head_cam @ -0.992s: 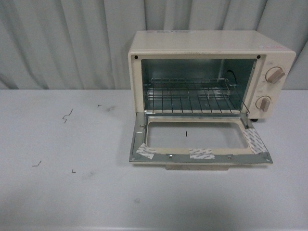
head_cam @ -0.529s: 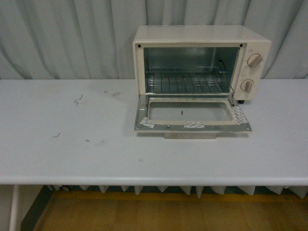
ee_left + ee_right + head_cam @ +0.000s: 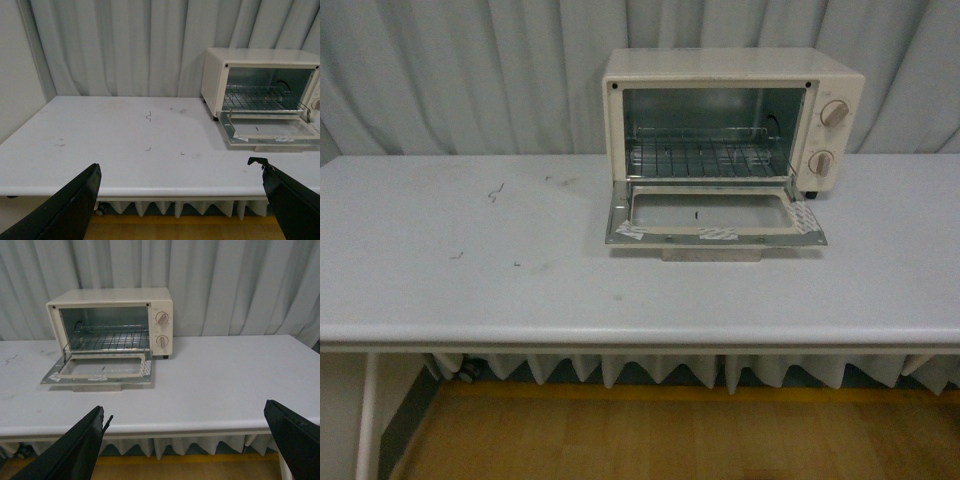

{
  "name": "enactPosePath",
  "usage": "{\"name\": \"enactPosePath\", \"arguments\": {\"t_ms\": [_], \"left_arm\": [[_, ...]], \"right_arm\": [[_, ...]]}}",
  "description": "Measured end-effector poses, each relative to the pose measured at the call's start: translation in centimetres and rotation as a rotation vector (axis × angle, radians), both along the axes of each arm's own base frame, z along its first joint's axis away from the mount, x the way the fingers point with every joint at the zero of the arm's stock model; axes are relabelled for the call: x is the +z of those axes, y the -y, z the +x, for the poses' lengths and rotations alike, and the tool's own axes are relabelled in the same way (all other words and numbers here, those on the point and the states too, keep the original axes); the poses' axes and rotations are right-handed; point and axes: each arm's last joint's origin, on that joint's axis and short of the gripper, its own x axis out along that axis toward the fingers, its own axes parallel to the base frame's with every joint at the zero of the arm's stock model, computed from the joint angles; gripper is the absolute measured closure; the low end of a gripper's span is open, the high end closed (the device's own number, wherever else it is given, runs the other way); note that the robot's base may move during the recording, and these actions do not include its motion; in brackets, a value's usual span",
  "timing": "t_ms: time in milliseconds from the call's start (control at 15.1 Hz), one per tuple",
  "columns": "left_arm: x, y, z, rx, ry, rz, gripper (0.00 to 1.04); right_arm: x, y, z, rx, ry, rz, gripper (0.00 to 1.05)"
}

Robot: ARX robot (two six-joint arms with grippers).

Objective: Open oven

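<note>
The cream oven (image 3: 733, 70) stands at the back of the white table (image 3: 520, 290), right of centre. Its glass-windowed door (image 3: 715, 217) lies flat, fully open, with tape patches on the frame. The wire rack (image 3: 705, 158) shows inside and two beige knobs (image 3: 833, 112) are on the right. The oven also shows in the left wrist view (image 3: 262, 57) and the right wrist view (image 3: 110, 300). My left gripper (image 3: 180, 200) is open and empty, off the table's front edge. My right gripper (image 3: 187, 440) is open and empty, also off the front edge. Neither arm shows in the front view.
Grey curtains (image 3: 470, 80) hang behind the table. Small dark marks (image 3: 497, 190) dot the tabletop left of the oven. A wooden floor (image 3: 650, 435) shows below the table's front edge, and a white table leg (image 3: 365, 420) stands at the left.
The front view has pulled back from the oven: the oven looks smaller and farther, and the table's front edge and the floor have come into view. The door stays open.
</note>
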Motion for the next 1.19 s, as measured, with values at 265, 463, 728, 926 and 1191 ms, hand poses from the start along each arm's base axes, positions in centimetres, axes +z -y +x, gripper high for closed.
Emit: {"name": "enactPosePath", "arguments": {"t_ms": [265, 463, 728, 926, 1191], "left_arm": [[0.00, 0.00, 0.00, 0.000, 0.000, 0.000, 0.07], [0.00, 0.00, 0.00, 0.000, 0.000, 0.000, 0.07], [0.00, 0.00, 0.00, 0.000, 0.000, 0.000, 0.07], [0.00, 0.00, 0.00, 0.000, 0.000, 0.000, 0.07], [0.02, 0.00, 0.00, 0.000, 0.002, 0.000, 0.07]], "right_arm": [[0.00, 0.00, 0.00, 0.000, 0.000, 0.000, 0.06], [0.00, 0.00, 0.00, 0.000, 0.000, 0.000, 0.06], [0.00, 0.00, 0.00, 0.000, 0.000, 0.000, 0.06], [0.00, 0.00, 0.00, 0.000, 0.000, 0.000, 0.06], [0.02, 0.00, 0.00, 0.000, 0.002, 0.000, 0.06]]}}
